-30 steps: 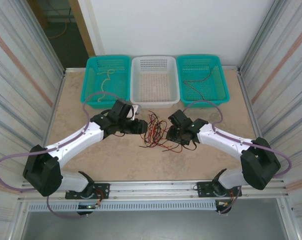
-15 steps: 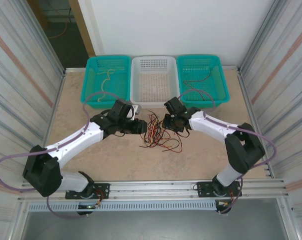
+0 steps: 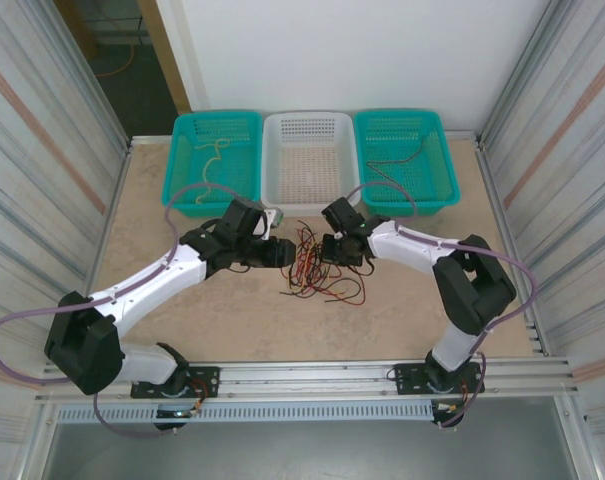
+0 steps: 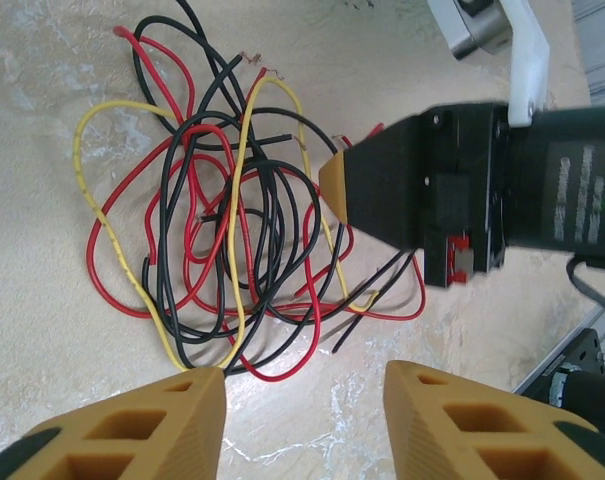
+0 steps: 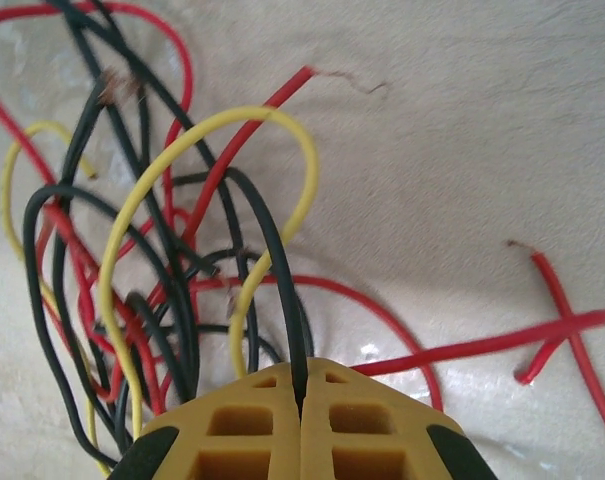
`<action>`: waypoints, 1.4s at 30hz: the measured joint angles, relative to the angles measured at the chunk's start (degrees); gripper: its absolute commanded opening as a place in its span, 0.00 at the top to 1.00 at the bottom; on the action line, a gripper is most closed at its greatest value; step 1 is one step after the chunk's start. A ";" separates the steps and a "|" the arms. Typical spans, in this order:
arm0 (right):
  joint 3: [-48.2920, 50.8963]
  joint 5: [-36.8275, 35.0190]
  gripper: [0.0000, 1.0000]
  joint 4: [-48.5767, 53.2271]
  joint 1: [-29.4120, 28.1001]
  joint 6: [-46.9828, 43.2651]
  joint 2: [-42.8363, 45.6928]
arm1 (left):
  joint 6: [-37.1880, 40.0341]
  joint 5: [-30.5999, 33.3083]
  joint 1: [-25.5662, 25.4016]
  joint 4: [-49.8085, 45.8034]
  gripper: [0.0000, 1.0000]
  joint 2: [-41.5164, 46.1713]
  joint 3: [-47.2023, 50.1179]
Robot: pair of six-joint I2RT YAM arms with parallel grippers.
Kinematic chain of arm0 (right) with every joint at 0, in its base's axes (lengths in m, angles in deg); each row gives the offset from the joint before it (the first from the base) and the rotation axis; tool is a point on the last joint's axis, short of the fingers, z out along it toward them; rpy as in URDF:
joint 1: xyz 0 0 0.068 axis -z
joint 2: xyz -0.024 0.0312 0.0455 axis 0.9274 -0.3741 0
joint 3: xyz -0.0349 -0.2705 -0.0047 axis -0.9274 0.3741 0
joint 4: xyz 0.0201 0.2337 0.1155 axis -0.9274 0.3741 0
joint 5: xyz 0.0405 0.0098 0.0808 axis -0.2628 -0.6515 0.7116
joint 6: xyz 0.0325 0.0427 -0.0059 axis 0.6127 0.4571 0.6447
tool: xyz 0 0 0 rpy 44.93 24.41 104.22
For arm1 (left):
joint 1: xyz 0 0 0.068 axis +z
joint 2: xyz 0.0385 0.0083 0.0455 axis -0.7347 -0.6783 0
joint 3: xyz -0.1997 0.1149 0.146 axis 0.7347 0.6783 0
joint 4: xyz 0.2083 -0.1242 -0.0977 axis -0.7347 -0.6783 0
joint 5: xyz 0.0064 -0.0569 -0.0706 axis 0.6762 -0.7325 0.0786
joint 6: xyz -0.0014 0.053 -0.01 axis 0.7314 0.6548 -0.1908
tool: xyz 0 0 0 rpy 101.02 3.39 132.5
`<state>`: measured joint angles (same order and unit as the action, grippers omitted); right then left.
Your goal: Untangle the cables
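Loosely heaped, the cables (image 3: 317, 272) lay on the tabletop (image 3: 232, 325) as one knot of thin red, black and yellow wires, their loops crossing over and under each other and several bare ends sticking out to the sides. The knot sat between the two arms, in front of the baskets. The right pincer (image 5: 302, 400) had its fingers pressed together on a black cable (image 5: 288, 300), which ran straight into the seam between the pads at the edge of the knot. The left pincer (image 4: 302, 400) stood spread beside the tangle, with only tabletop between its fingers.

Along the far edge stood three baskets in a row. The left teal basket (image 3: 174, 160) held a curled tan cable (image 3: 215, 152). The right teal basket (image 3: 448, 165) held a dark thin cable (image 3: 400, 165). The white basket (image 3: 312, 205) stood between them.
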<state>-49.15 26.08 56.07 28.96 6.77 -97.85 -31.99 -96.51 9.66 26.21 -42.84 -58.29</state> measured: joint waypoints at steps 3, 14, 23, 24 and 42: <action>0.02 -1.64 1.00 1.46 -3.23 -1.62 3.50 | 0.09 0.04 -0.31 0.35 0.36 -0.48 -0.28; 0.02 -6.60 1.00 2.69 -12.55 -5.88 20.70 | 0.15 0.31 -1.79 2.05 0.28 -3.04 -2.01; -1.70 -7.69 1.00 2.34 -15.04 -8.33 30.12 | 0.15 0.57 -1.90 3.45 0.29 -3.15 -2.29; -2.62 -7.89 1.00 2.56 -15.02 -8.63 31.10 | 0.15 0.42 -1.88 4.04 0.30 -2.64 -1.97; -23.58 -11.93 1.00 2.21 -13.77 -15.30 38.71 | 0.81 -0.85 -2.16 7.58 0.27 5.57 0.61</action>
<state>-72.73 14.15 58.28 15.19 -8.53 -59.14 -31.18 -97.36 7.49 33.79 -37.26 -57.68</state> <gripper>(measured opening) 0.062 0.713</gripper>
